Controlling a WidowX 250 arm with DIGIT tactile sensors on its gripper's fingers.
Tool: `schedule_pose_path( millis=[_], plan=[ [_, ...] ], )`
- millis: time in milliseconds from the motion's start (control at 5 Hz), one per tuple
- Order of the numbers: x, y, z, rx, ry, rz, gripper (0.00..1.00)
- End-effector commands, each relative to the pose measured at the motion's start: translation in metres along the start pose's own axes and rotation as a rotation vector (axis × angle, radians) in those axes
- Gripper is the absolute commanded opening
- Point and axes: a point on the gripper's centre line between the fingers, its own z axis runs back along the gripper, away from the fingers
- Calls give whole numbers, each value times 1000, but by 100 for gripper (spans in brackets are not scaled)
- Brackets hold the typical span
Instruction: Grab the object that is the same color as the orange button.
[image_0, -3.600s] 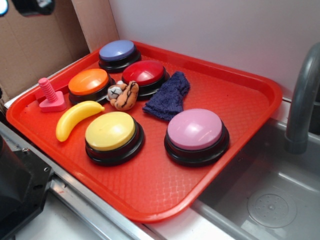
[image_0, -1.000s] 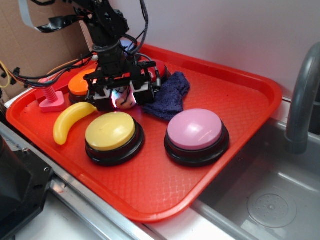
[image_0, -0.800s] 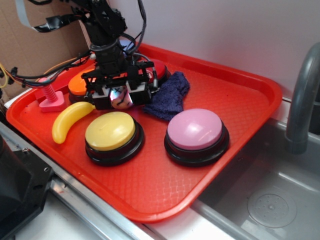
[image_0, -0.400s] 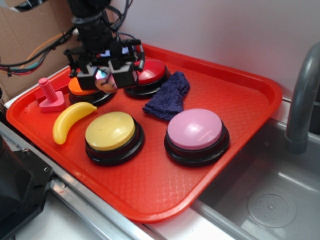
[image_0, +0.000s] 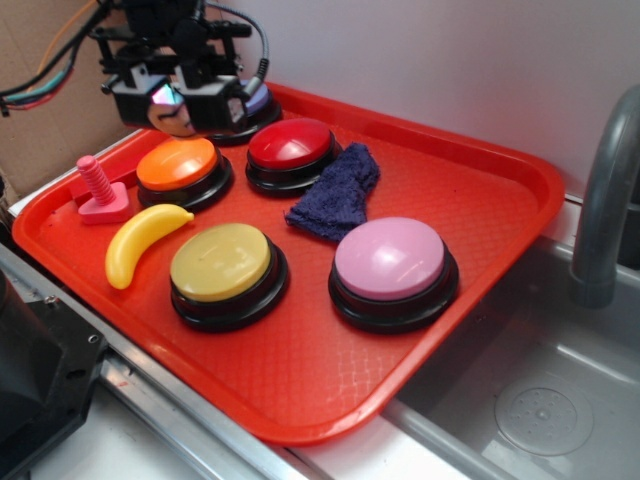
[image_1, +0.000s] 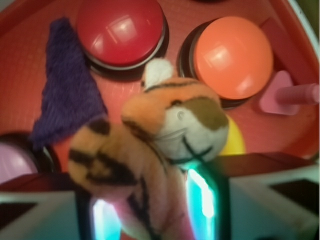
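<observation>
**Gripper holds the striped plush toy up above the back of the tray**

Gripper (image_0: 172, 98) is closed on the plush toy (image_1: 150, 150), high above the far left part of the red tray (image_0: 470, 260). In the exterior view only a small pale and orange part of the toy shows between the two fingers. In the wrist view the toy is seen clearly: orange-brown body with dark stripes, whitish face, one pale ear. It sits between the two fingers (image_1: 260, 200), head upward in that picture, and it touches nothing else.

Under the gripper and a little toward the camera is the orange button (image_0: 178, 165), on its black base. The gripper does not touch it. Just beside it, to the right in the exterior view, stands the red button (image_0: 291, 146). Behind the gripper a purple-blue button (image_0: 255, 102) is partly hidden. The dark blue cloth (image_0: 336, 190) lies crumpled next to the red button, touching or almost touching its base; I cannot tell which.

Nearer to the camera are the yellow button (image_0: 226, 263) and the pink button (image_0: 392, 260), apart from each other. The yellow banana (image_0: 140, 240) lies left of the yellow button. A pink screw-shaped toy (image_0: 100, 192) stands upright near the left rim of the tray. On the right, outside the tray, there is a grey sink (image_0: 540, 400) with a faucet (image_0: 603, 200).
</observation>
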Motion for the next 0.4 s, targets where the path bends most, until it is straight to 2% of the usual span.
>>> schedule_pose_path(
  millis=[0, 200],
  plan=[
    [1, 8, 25, -38, -97, -192, 0],
    [6, 16, 26, 0, -67, -189, 0]
  ],
)
